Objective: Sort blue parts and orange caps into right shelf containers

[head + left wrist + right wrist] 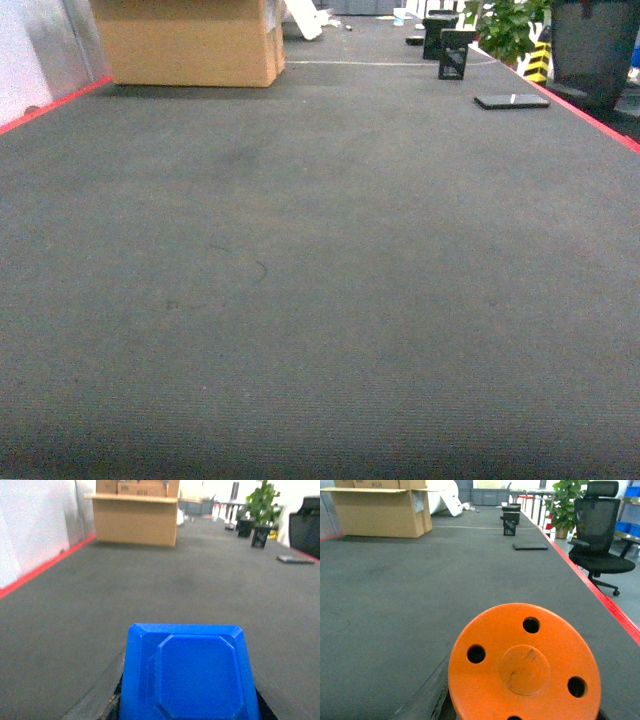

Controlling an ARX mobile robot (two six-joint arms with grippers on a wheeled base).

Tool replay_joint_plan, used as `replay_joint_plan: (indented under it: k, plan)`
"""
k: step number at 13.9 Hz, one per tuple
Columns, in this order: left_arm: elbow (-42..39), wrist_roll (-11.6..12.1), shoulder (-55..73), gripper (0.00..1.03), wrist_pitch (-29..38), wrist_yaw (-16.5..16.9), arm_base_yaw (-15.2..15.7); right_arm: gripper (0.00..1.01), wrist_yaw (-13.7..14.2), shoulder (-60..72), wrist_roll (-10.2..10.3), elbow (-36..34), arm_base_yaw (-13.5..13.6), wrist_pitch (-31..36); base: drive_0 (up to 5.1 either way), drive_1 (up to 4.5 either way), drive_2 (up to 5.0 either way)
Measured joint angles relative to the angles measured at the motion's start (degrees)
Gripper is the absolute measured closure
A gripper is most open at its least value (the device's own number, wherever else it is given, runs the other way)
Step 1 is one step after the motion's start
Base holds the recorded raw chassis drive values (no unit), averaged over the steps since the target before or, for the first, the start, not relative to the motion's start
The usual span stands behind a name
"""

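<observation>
Though box (380, 510) lettering blurs, blue part (189, 672), orange cap (525, 662) show.

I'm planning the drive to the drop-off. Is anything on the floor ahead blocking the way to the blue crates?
The crates appear only at the far right edge, so the route can't be judged. The near grey carpet lies bare. Farther off stand a cardboard box at left, and a flat dark slab and small black stands at right.

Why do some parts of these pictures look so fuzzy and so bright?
In the left wrist view the blue part sits so close to the camera that its edges go soft, and the far background is washed out white. In the right wrist view the orange cap is sharper, holes clear. In the head view the cardboard box looks hazy, the floor evenly lit.
</observation>
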Motion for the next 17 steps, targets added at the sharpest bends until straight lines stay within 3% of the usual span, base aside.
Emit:
replay_joint_plan:
  k: [11,17]
  plan:
    - [0.0,0.1,0.0,0.61,0.2,0.1,0.1,0.57,-0.1,-0.1,0.0,0.0,0.0,0.5,0.0,0.00,0.0]
    - [0.0,0.1,0.0,0.61,0.2,0.1,0.2,0.57,-0.1,-0.1,0.0,0.0,0.0,0.5,-1.7,-1.72,-1.7]
